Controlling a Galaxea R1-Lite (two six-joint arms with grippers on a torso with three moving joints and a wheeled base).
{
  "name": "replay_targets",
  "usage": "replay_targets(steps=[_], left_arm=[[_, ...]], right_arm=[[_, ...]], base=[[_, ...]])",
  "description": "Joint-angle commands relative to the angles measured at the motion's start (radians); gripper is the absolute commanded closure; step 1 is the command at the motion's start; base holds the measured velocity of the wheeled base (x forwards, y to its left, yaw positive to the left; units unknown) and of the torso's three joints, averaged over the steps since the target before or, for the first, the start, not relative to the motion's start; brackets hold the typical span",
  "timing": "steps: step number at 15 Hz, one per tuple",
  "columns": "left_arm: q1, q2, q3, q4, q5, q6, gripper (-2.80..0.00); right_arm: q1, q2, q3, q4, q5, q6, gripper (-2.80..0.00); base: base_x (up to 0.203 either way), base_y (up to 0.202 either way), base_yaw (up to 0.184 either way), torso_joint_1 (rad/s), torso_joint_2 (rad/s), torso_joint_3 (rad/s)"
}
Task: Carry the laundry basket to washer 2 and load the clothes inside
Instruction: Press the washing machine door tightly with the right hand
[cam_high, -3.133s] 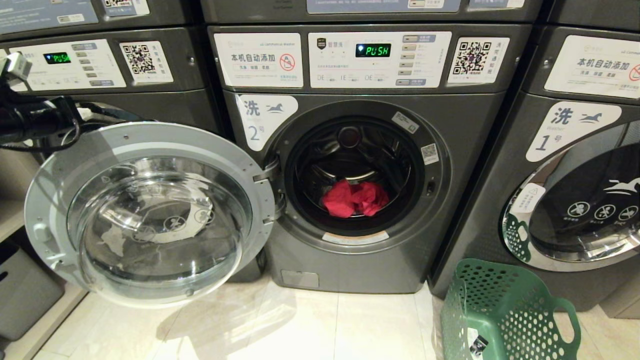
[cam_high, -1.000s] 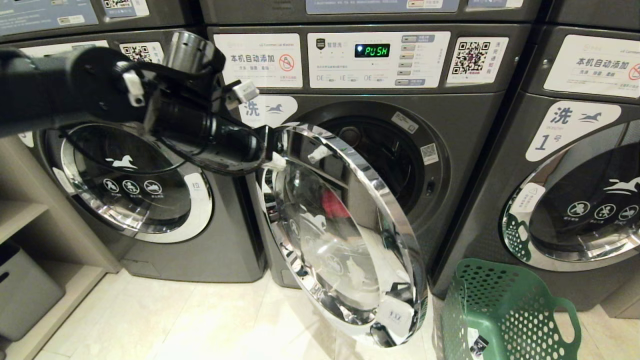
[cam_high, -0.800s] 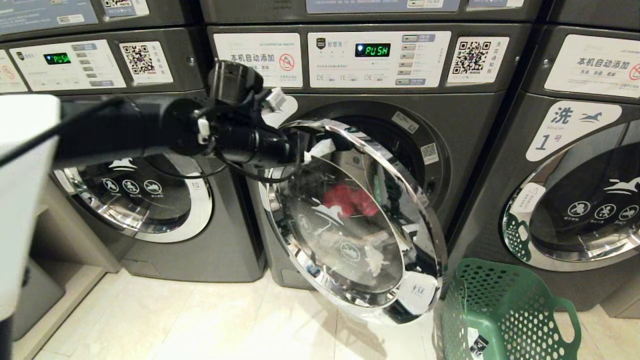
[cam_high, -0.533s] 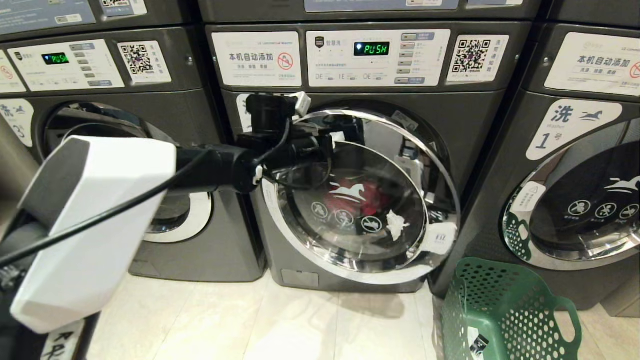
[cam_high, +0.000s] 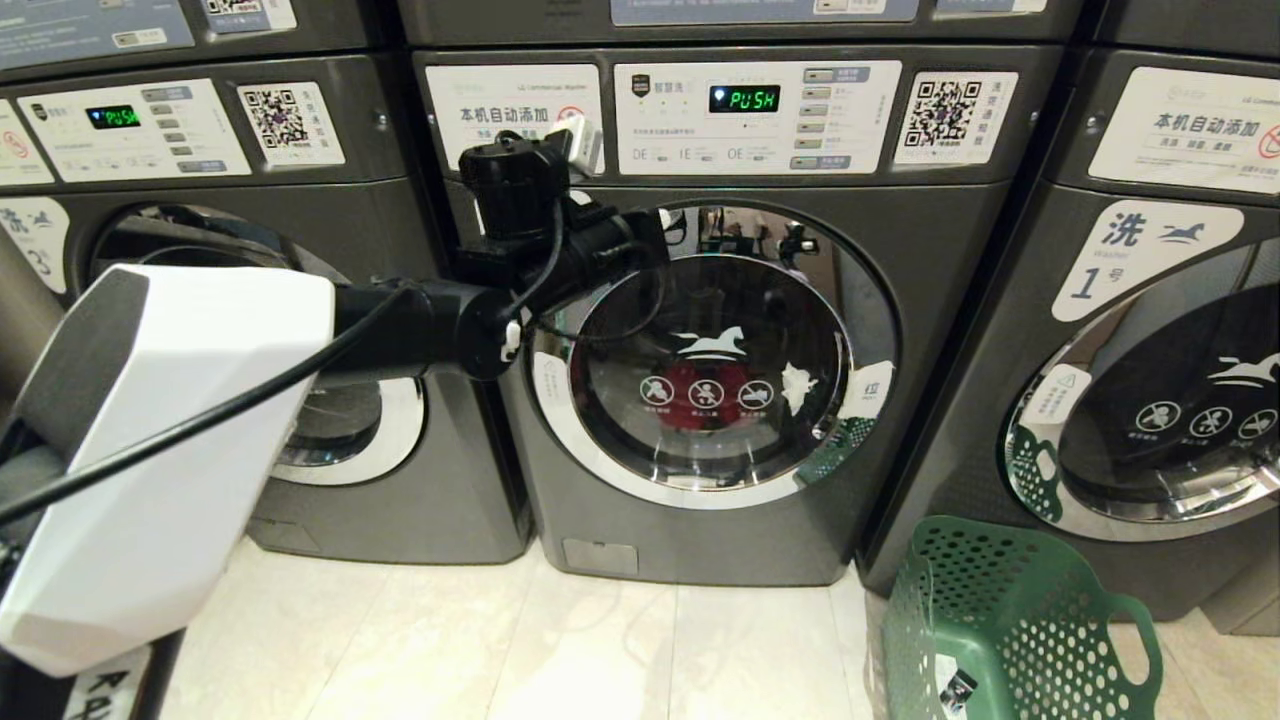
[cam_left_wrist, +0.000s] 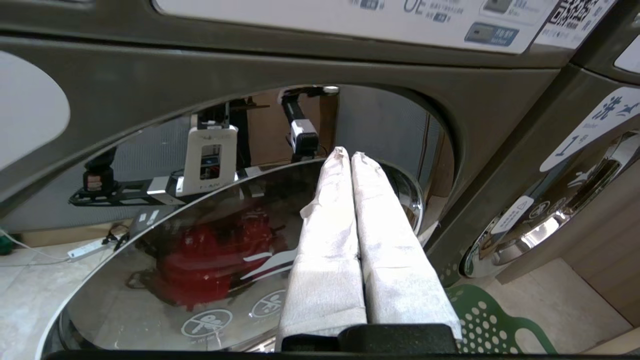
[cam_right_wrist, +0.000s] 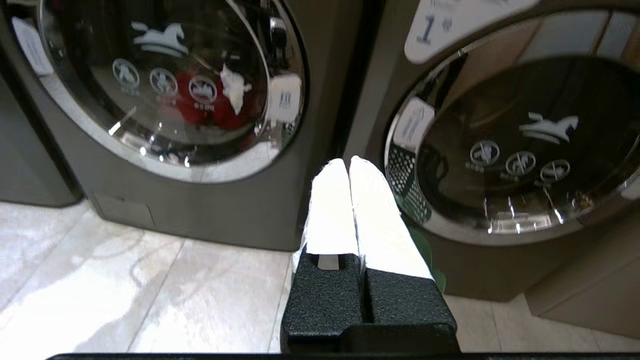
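Head view: left tool (cam_high: 655, 235) against washer 2 (cam_high: 720, 380) door.

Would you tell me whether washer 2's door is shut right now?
Shut: the door lies flush in washer 2, red clothes behind its glass.

Washer 2 (cam_high: 700, 380) is a dark grey front-loader in the middle of the row, with a white control panel whose green display reads "PUSH". Its round door (cam_high: 712, 355), chrome-rimmed with dark glass, is shut flush against the front. Through the glass a bright red garment (cam_high: 700, 392) lies low in the drum; a white patch (cam_high: 797, 385) shows beside it, unclear whether cloth or reflection. The basket (cam_high: 1010, 625), green plastic with round holes and an oval handle cutout, stands upright on the pale tiled floor, right of washer 2.
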Motion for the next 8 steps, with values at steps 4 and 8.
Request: replay_targets(steps=[4,8], left_arm=[[0.01,-0.025,0.0,-0.001,0.0,0.0,0.0],[0.03,-0.067,0.002,-0.004,0.011,-0.001,0.0]], right_arm=[[0.07,0.826,-0.462,-0.046,0.075,0.009,0.0],[0.152,1.188,-0.617,-0.104,0.131,-0.011,0.0]], base=[[0.0,0.0,0.0,0.0,0.0,0.0],[0.0,0.0,0.0,0.0,0.0,0.0]])
